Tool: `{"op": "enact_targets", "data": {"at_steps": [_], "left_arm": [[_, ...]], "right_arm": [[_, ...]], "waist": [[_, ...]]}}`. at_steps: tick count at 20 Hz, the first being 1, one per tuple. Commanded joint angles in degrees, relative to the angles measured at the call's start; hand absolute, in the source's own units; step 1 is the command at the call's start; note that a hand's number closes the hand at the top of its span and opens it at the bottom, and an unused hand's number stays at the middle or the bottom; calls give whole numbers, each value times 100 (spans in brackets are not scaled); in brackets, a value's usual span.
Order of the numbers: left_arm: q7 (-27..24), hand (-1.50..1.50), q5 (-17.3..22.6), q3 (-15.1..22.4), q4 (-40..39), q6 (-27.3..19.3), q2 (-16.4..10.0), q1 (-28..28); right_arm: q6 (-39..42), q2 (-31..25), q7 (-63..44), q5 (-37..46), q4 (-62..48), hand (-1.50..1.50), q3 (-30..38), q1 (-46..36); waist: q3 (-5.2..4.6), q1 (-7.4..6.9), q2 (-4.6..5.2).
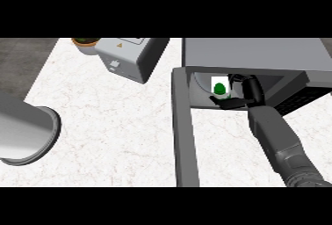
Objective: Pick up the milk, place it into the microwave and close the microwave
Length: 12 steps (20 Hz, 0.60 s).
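Observation:
The milk (220, 88) is a small white carton with a green mark, standing upright just inside the open mouth of the grey microwave (259, 52) at the upper right. My right hand (241, 102) reaches into that opening from below. Its thumb lies under the carton's right side and its fingers curl up along that side, so it is shut on the milk. The microwave's door (185, 132) stands wide open, a long grey slab running toward the view's lower edge, left of my right forearm. My left hand does not show.
A grey boxy appliance (130, 57) stands on the white marble counter (117, 123) at the back, with a small potted plant (86, 44) to its left. A large grey cylinder (26, 132) comes in from the left edge. The counter's left edge meets dark floor.

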<state>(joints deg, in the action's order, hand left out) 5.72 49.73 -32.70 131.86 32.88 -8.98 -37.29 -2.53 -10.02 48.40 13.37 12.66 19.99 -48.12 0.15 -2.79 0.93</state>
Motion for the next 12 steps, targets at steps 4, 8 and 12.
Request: {"op": "enact_targets", "data": {"at_steps": [4,8,12], "left_arm": [[78,-150,301,29,142,-29,-156,253],[96,-150,199,31,238,-79,-162,325],[90,-150,268,12,-131,-15,-374,593]], "right_arm": [[-164,-299,-483,67,-306,150,46,-726],[-651,-586,-551,310,-353,150,-100,-806],[-1258,-597,-766,441,-431,150,-151,-1004]], "waist": [[9,-212,95],[14,-306,146],[12,-363,208]]}}
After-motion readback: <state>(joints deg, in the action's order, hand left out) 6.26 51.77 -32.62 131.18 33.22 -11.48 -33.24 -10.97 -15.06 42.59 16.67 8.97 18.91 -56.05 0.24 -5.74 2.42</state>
